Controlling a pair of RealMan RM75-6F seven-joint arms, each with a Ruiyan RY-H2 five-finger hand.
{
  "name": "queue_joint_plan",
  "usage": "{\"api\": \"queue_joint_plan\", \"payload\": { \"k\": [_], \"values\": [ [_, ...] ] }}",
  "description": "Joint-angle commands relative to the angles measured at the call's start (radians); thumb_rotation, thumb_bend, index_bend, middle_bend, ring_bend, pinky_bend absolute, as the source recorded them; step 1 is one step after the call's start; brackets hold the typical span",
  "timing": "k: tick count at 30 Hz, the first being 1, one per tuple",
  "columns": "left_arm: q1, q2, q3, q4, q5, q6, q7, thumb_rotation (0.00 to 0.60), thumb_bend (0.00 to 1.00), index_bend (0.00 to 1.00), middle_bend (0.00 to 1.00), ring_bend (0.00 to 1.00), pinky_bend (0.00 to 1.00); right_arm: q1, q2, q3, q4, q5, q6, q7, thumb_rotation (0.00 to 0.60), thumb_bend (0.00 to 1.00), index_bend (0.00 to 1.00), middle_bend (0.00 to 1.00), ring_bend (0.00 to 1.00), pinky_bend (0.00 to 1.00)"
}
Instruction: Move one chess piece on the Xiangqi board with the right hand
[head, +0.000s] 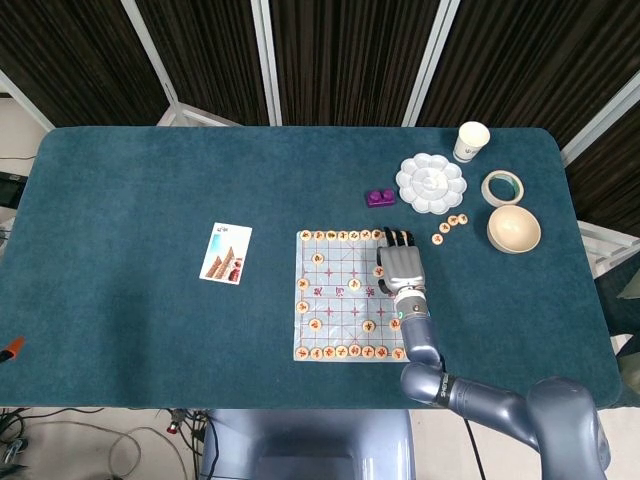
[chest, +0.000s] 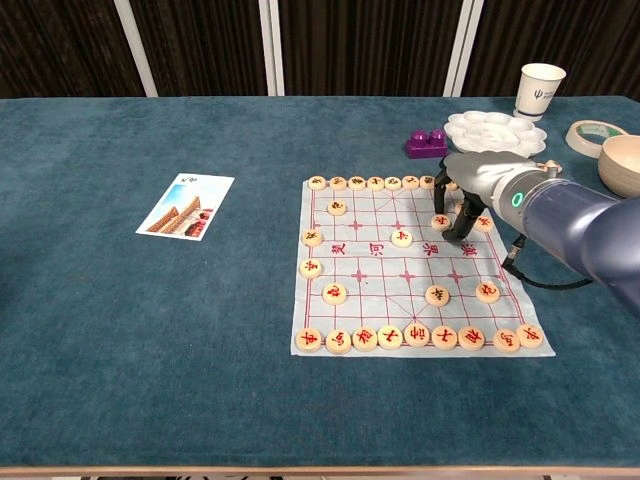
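The Xiangqi board is a white sheet with red lines on the teal table, with round wooden pieces in rows along its near and far edges and a few between. My right hand hangs over the board's far right corner, fingers pointing down and spread. Its dark fingertips touch the sheet right beside one piece, which lies flat on the board. In the head view the hand covers that part of the board. My left hand does not show in either view.
A purple brick and a white palette lie just beyond the board. A paper cup, a tape roll, a bowl and a few loose pieces sit to the right. A picture card lies to the left.
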Motion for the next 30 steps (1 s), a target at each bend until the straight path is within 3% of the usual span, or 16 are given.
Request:
{"api": "queue_joint_plan", "payload": {
  "k": [1,17,30],
  "values": [
    [0.0,-0.001,0.0,0.0,0.0,0.0,0.001,0.6,0.0,0.08,0.0,0.0,0.01,0.001,-0.001,0.0,0.003,0.0,-0.003,0.0,0.6,0.38,0.47,0.0,0.0,0.05],
    [-0.001,0.0,0.001,0.0,-0.001,-0.001,0.004,0.6,0.0,0.08,0.0,0.0,0.01,0.002,0.004,0.011,-0.001,0.008,-0.01,0.005,0.6,0.38,0.53,0.0,0.0,0.05],
    [-0.006,-0.003,-0.001,0.005,-0.013,-0.011,0.015,0.6,0.0,0.08,0.0,0.0,0.01,0.031,0.073,0.052,-0.058,0.078,-0.019,-0.039,0.6,0.38,0.53,0.0,0.0,0.05]
  ]
}}
